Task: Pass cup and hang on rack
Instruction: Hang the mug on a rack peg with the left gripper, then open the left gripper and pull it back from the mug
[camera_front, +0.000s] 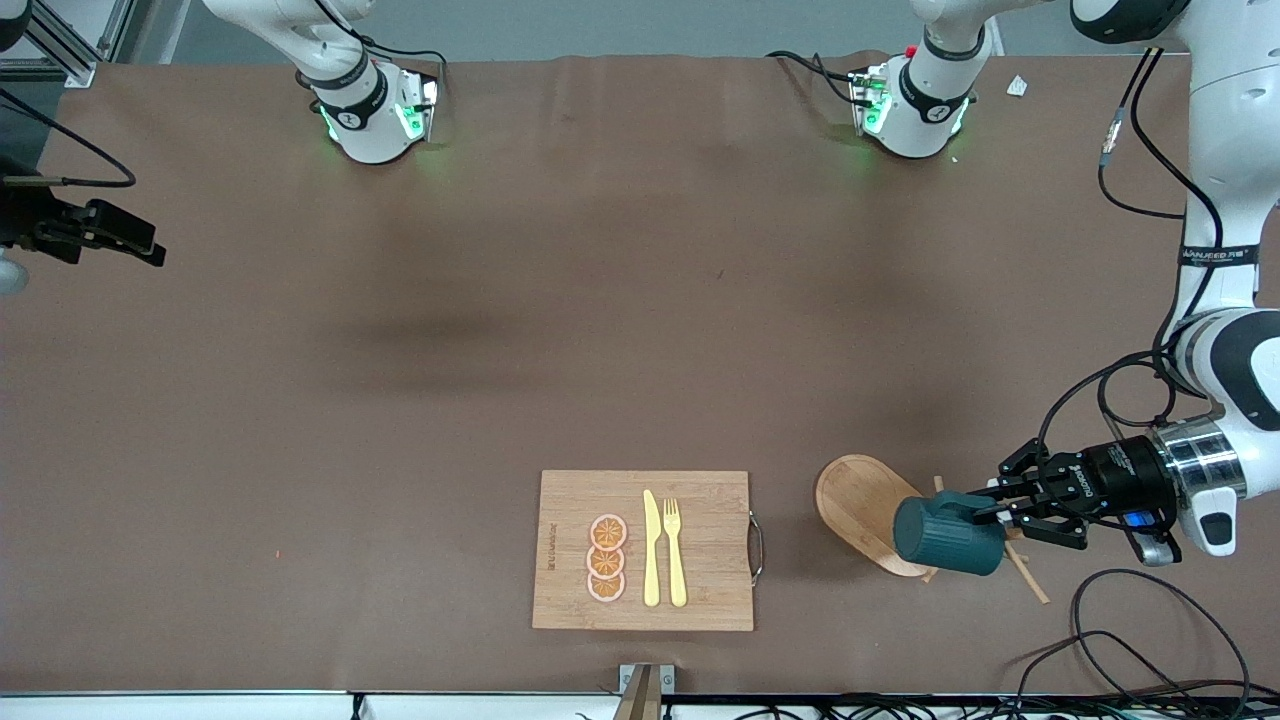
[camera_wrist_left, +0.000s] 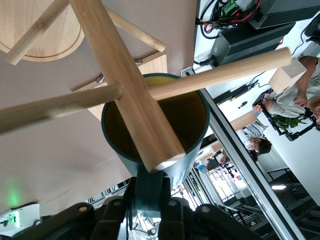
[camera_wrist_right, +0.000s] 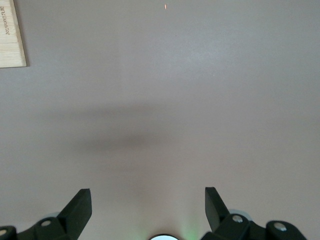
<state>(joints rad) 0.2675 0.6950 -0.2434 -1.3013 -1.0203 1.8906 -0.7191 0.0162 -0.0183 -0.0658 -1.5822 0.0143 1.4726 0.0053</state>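
Probably a robotics lab: brown-covered table (camera_front: 600, 300), loose cables (camera_front: 1130, 640), seated onlookers (camera_wrist_left: 300, 95).

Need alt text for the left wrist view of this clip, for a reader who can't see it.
Seen from the left gripper, which grips the handle of the teal cup, the cup's yellowish opening faces the rack, whose wooden post and two angled pegs cross in front of the cup's mouth. The rack's oval base lies on the brown table.

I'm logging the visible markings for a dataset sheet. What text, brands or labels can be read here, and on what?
No text can be read for certain.
Cutting board: a dark burned-in brand along one edge, also seen in the right wrist view, too small to read.
Left arm: a dark printed band, blurred.
Left gripper: white lettering on its body, unreadable.
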